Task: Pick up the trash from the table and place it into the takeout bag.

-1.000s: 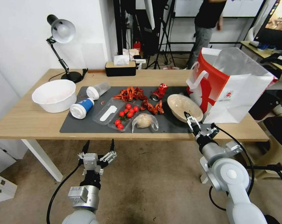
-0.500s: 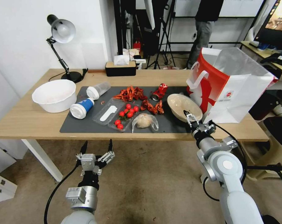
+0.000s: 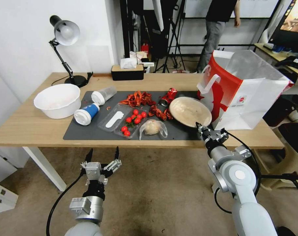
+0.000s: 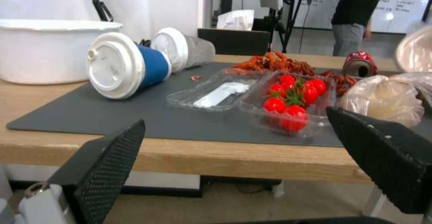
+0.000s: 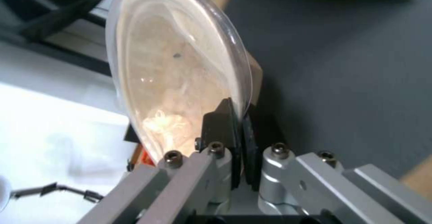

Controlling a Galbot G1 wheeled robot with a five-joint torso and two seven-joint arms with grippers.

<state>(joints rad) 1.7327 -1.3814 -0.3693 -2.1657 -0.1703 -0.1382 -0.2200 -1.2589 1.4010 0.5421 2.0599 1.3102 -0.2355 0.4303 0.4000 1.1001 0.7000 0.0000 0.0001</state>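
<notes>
My right gripper [image 3: 200, 127] is shut on the near rim of the beige paper bowl [image 3: 189, 111], [image 5: 171, 82], which is tilted up off the dark mat beside the takeout bag [image 3: 244, 90]. The wrist view has both fingers [image 5: 223, 122] pinching the bowl's edge. On the mat lie a crushed red can [image 3: 168, 96], a clear bag with a bun [image 3: 152, 127], a blue-and-white lidded cup [image 3: 86, 113] and a clear cup with a white lid [image 3: 103, 95]. My left gripper [image 3: 102, 156] is held open in front of the table's [image 3: 31, 126] front edge.
A large white bowl [image 3: 57, 100] and a desk lamp [image 3: 65, 36] stand at the table's left. A clear tray of cherry tomatoes [image 3: 133, 119], red crayfish shells [image 3: 138, 98] and a black tissue box [image 3: 127, 72] are also on the table.
The right gripper has closed on the bowl's rim and lifted it, so the bowl now tilts up. The left arm has barely moved.
</notes>
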